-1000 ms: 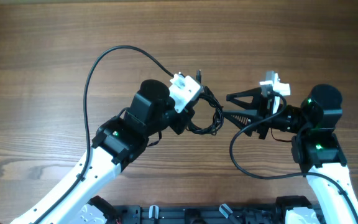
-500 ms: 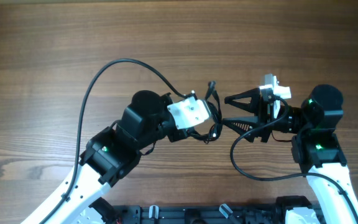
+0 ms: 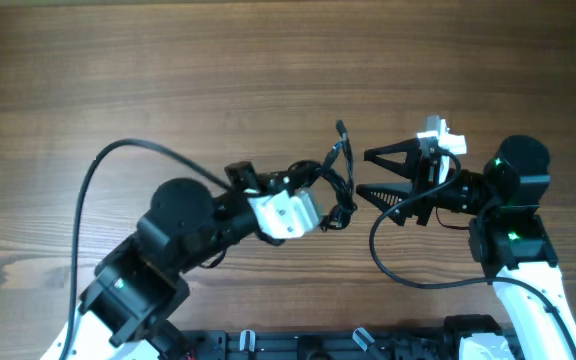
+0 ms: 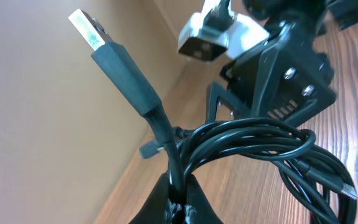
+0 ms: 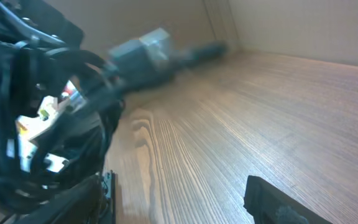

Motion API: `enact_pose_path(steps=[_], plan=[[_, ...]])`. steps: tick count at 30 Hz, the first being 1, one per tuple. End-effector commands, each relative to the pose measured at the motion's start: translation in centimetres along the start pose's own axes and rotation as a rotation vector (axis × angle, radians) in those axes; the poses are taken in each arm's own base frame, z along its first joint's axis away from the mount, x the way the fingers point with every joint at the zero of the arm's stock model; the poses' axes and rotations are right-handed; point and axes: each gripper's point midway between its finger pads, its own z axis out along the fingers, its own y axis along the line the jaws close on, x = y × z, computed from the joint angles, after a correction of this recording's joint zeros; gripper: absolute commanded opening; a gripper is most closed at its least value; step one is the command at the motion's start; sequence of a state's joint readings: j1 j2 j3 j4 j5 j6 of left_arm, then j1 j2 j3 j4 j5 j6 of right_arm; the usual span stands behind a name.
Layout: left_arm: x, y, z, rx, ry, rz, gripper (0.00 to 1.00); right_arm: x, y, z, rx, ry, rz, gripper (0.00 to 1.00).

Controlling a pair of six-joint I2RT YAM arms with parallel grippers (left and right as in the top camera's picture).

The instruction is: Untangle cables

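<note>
Black and thin, the cables (image 3: 341, 196) hung as a small tangled coil above the wooden tabletop (image 3: 268, 60), just right of centre between your two arms. Your left end effector (image 3: 320, 183) was closed tight on them. In the left wrist view its fingertips (image 4: 166, 199) pinched a single strand at the bottom of the frame, and the rest of the bundle looped out to the right of the pinch. From that pinch one strand rose at a tilt and ended in a USB plug (image 4: 95, 34), its metal tip pointing up and to the left. From overhead the same plug (image 3: 340, 130) stuck out past the top of the coil.

Your right end effector (image 3: 365, 174) faced the coil from the right with its two fingers spread wide and nothing between them. The lower fingertip (image 3: 360, 191) sat just beside the coil's right edge; you could not tell from the overhead view whether they touched. The right wrist view was blurred: the cables (image 5: 30, 124) filled its left side as a dark mass, close in front of the fingers, with the tip of one finger (image 5: 278, 202) at the lower right.
</note>
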State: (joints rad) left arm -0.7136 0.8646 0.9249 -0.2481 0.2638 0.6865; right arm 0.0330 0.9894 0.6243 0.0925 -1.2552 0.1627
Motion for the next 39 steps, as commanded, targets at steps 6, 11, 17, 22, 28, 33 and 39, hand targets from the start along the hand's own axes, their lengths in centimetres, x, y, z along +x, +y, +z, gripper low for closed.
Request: enact_pose_path(steps=[6, 11, 17, 22, 28, 33, 39], plan=[[-3.4, -1.5, -1.6, 0.097, -0.145, 0.039, 0.04, -0.7, 0.0, 0.0, 0.009, -0.007, -0.024, 0.77], [-4.3, -2.5, -1.9, 0.157, -0.197, 0.045, 0.04, -0.6, 0.0, 0.0, 0.009, -0.006, -0.028, 0.78], [-3.9, 0.1, -1.6, 0.015, -0.154, 0.051, 0.04, -0.4, 0.0, 0.0, 0.010, 0.001, -0.026, 0.80], [-2.8, 3.4, -1.7, -0.163, -0.081, -0.093, 0.04, -0.4, 0.0, 0.0, 0.009, 0.000, -0.027, 0.80], [-0.1, 7.3, -2.5, -0.407, 0.001, -0.393, 0.04, -0.6, 0.2, 0.0, -0.003, -0.005, -0.045, 0.81], [2.0, 8.4, -2.0, -0.506, 0.035, -0.588, 0.04, -1.2, 0.3, 0.0, -0.007, -0.019, -0.006, 0.81], [3.3, 9.7, -2.6, -0.630, -0.004, -0.852, 0.04, -1.6, 1.1, -0.1, -0.046, -0.023, -0.015, 0.81]])
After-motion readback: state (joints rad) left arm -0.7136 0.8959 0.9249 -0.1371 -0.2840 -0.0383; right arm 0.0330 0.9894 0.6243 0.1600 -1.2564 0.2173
